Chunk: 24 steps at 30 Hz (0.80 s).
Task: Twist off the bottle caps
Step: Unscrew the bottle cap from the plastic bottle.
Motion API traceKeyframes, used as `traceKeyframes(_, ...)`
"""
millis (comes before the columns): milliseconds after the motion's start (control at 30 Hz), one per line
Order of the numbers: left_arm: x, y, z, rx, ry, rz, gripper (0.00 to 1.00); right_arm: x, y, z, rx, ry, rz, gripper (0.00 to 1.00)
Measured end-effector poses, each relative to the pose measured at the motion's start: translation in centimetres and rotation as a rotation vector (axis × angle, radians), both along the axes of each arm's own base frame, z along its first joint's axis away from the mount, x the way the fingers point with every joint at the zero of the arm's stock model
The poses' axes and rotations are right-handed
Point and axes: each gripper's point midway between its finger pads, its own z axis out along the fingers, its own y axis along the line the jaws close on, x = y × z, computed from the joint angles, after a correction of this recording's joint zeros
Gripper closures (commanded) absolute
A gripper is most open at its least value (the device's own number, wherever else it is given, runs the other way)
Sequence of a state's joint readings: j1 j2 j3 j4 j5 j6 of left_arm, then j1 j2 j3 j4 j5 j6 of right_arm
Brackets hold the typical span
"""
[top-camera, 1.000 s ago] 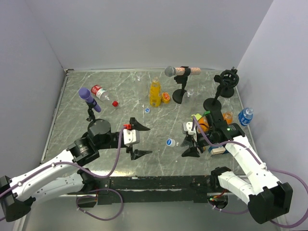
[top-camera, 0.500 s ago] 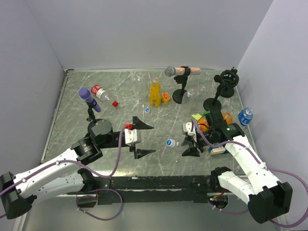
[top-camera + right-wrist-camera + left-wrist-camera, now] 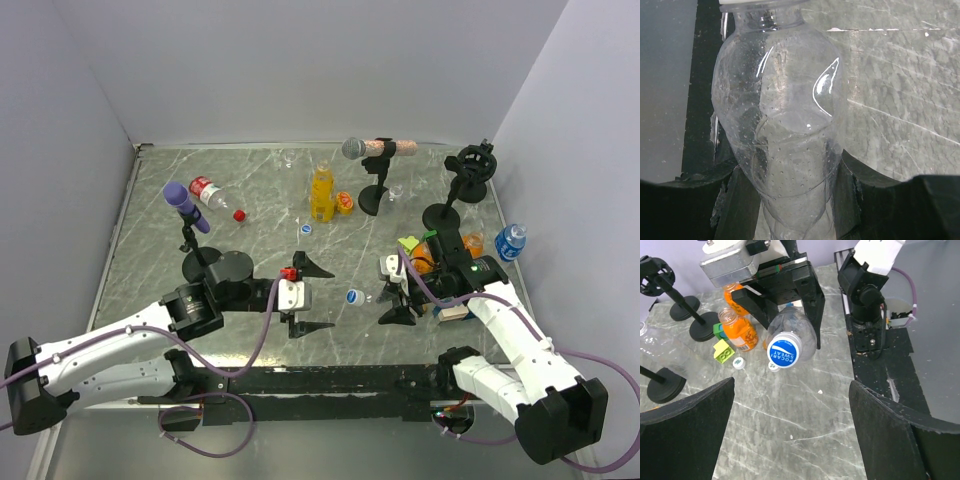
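Note:
My right gripper (image 3: 386, 292) is shut on a clear bottle (image 3: 780, 125) and holds it level, neck pointing left. Its blue cap (image 3: 784, 351), printed with white letters, is on the neck and faces my left wrist camera; it also shows in the top view as the blue cap (image 3: 353, 296). My left gripper (image 3: 330, 298) stands wide open just left of that cap, with nothing between its fingers (image 3: 690, 430). A yellow-orange juice bottle (image 3: 321, 192) stands at the back. A red-labelled bottle (image 3: 208, 191) lies at the back left with its red cap (image 3: 239, 214) on.
Two microphones on stands (image 3: 372, 150), (image 3: 186, 205) and two empty stands (image 3: 462, 185) rise from the table. An uncapped orange bottle (image 3: 737, 330), a yellow-green block (image 3: 724, 352) and a white cap (image 3: 739, 362) lie near my right arm. A small blue-labelled bottle (image 3: 511, 242) lies at the far right.
My left arm has moved right toward the capped bottle, its gripper staying open. My right arm and its bottle have not moved.

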State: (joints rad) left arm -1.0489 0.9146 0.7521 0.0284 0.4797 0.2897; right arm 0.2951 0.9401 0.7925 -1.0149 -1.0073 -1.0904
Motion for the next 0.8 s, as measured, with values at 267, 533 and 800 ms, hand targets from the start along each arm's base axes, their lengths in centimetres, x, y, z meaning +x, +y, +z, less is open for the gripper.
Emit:
traceKeyframes(267, 0.4, -0.3, -0.6, 0.021, -0.010, 0.023, 0.05, 0.0, 0.0, -0.1, -0.002, 0.002, 0.000, 0.83)
traceKeyframes(533, 0.8, -1.1, -0.1, 0.024, -0.017, 0.024, 0.18, 0.0, 0.0, -0.1, -0.002, 0.002, 0.000, 0.83)
traceKeyframes(800, 1.7, -3.6, -0.2, 0.064, 0.012, 0.001, 0.34, 0.0, 0.0, -0.1, -0.002, 0.001, 0.001, 0.83)
